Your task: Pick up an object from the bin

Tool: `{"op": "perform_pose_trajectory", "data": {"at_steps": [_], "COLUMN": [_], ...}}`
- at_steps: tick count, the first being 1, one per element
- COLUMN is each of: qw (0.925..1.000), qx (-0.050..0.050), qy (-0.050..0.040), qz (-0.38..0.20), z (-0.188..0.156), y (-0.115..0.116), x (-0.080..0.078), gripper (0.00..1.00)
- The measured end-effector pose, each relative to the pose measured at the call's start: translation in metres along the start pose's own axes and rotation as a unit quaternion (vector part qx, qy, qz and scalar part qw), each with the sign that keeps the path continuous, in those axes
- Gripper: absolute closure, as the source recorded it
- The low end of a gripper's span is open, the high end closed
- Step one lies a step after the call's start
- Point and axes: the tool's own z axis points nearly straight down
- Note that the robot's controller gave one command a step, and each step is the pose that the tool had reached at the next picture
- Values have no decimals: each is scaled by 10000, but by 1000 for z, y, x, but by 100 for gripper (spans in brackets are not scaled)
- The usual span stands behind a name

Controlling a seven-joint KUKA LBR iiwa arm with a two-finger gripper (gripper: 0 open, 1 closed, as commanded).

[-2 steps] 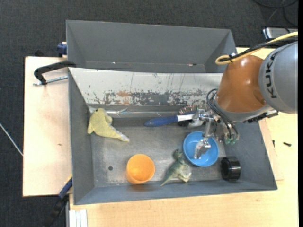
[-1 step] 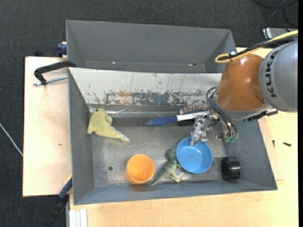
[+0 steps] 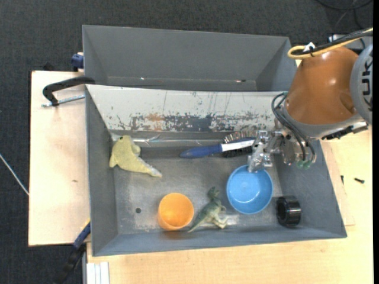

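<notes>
Blue cup (image 3: 249,193) right beneath my gripper (image 3: 259,163), nothing picked yet.
I hang at its upper rim, lower right of the bin (image 3: 130,188); spread or closed, I cannot tell. Brush (image 3: 210,151) just above, black cap (image 3: 288,210) lower right. Grasping and lifting remain.

A soft toy (image 3: 129,156) lies at the left of the bin (image 3: 100,182), a brush (image 3: 214,149) along its upper wall. Along the lower edge, left to right: cup (image 3: 175,210), dinosaur figure (image 3: 210,213), bowl (image 3: 250,191), cap (image 3: 288,211). The gripper (image 3: 258,162) hangs above the bowl's upper rim.
</notes>
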Motion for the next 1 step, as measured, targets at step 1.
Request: {"op": "perform_pose_trajectory", "data": {"at_steps": [1], "qw": [9999], "qx": [3], "qy": [1], "qz": [104], "z": [-52], "y": [-5], "x": [-3], "gripper": [100]}}
